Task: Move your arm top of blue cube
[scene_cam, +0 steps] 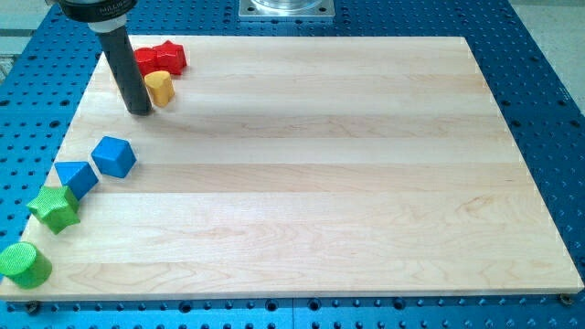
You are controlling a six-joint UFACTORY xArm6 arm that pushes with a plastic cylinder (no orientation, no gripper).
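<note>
At far left lie a green cylinder [23,263] and green star [54,207], then two blue blocks; the blue cube [114,156] is the upper one. My tip [140,111], a bare rod holding nothing, rests above it, beside the yellow block [160,88] and red star [161,58], probably ready to settle there.

Bare board [320,164] right of blue cube [114,156]
</note>
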